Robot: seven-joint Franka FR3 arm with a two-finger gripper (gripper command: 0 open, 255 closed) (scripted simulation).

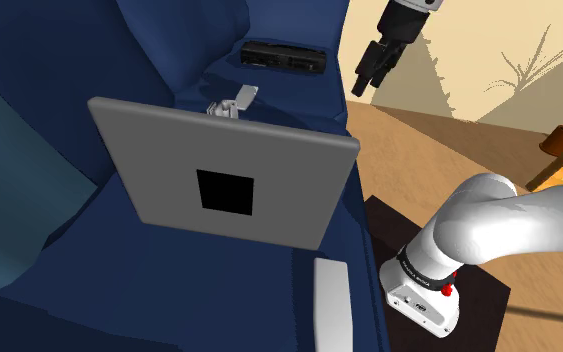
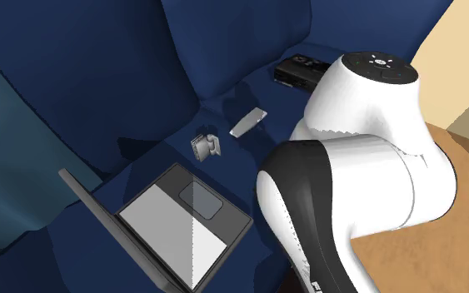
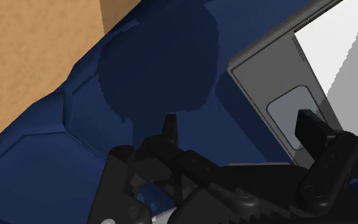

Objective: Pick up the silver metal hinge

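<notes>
Second exterior view gives us the clearest look at the hinge (image 2: 207,147): a small pale silver piece with two leaves folded toward each other, one lighter and one darker, standing up off the seat of the blue sofa (image 2: 99,75). It sits toward the back edge of the seat, where the cushion meets the backrest, just beyond the open laptop (image 2: 182,225) and apart from it. A grey flat bar (image 2: 250,121) lies near it, on the way to the black box (image 2: 297,69) at the far end of the seat. We see bare blue cushion all round the hinge.

In the shoulder view the raised laptop lid covers only the lower part of the hinge. The seat's front edge runs beside the stand (image 1: 389,235), with a pale slab (image 1: 331,300) lying along that edge. The gripper (image 1: 371,80) hangs high in the air by the front edge near the black box, well apart from the hinge.

In the wrist view we see the fingers (image 3: 170,127) standing wide apart with nothing between them, above the sofa's edge and the tan floor (image 3: 37,57)
</notes>
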